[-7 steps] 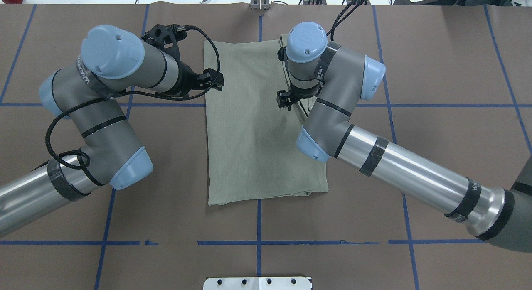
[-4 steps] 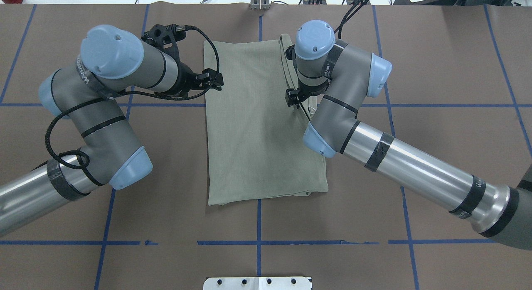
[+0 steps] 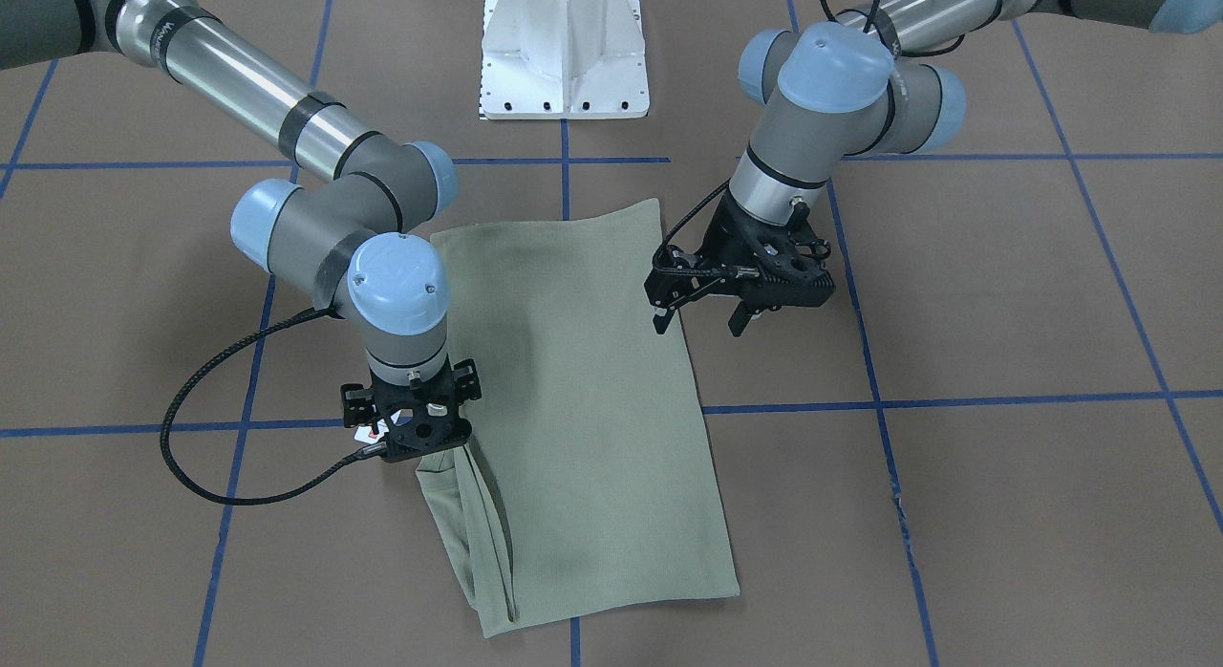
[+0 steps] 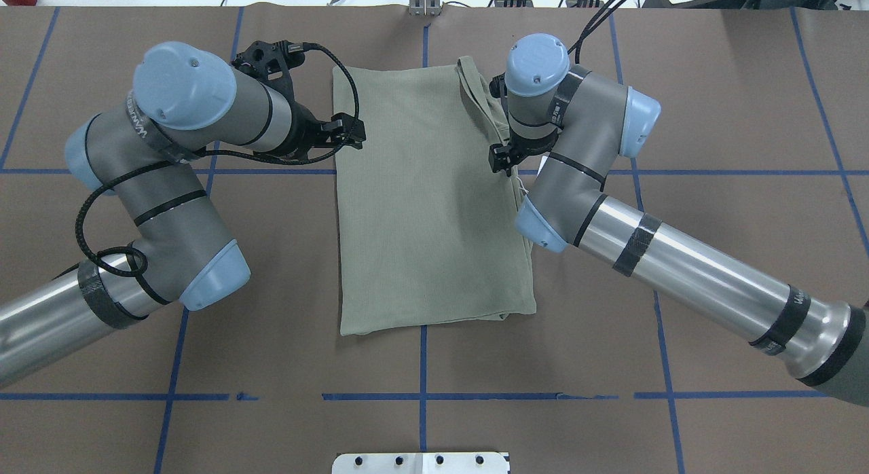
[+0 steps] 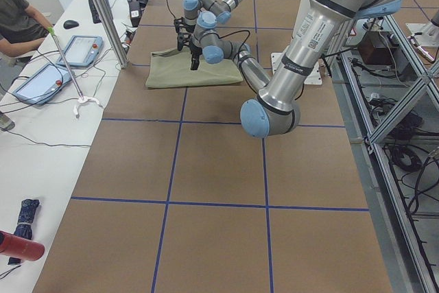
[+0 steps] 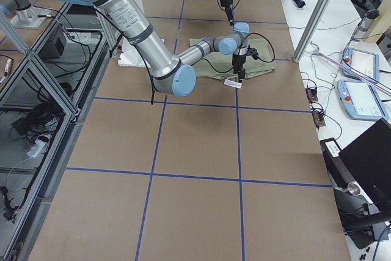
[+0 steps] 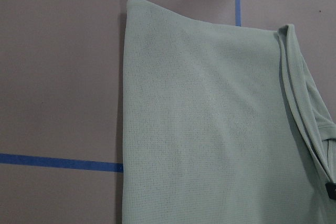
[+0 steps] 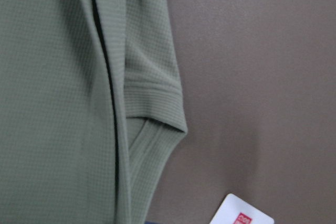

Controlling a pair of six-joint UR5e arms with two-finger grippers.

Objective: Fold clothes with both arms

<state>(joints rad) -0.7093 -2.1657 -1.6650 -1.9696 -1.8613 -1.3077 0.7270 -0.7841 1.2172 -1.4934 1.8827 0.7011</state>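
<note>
The pale green shirt [image 4: 421,209] lies flat on the table, folded into a long rectangle, with a sleeve cuff [image 8: 157,103] at its right edge. Its white hang tag [image 8: 244,216] rests on the table beside that edge. My left gripper [image 3: 698,321] hovers open just off the shirt's [image 3: 583,409] left edge and holds nothing. My right gripper [image 4: 502,160] points straight down over the right edge near the tag [image 3: 382,425]. It is open. The wrist views show the shirt's cloth [image 7: 210,129], the tag and the table.
Brown table cover [image 4: 713,107] with blue tape lines surrounds the shirt. The white pedestal base [image 3: 564,55] stands at the robot's side of the table. A person [image 5: 17,18] sits at a side bench with tablets [image 5: 82,49] beyond the far edge.
My right arm has slid to the right, from over the shirt's right half to its right edge. The left arm has stayed put, but the shirt's folded flap at the right has shifted to the right.
</note>
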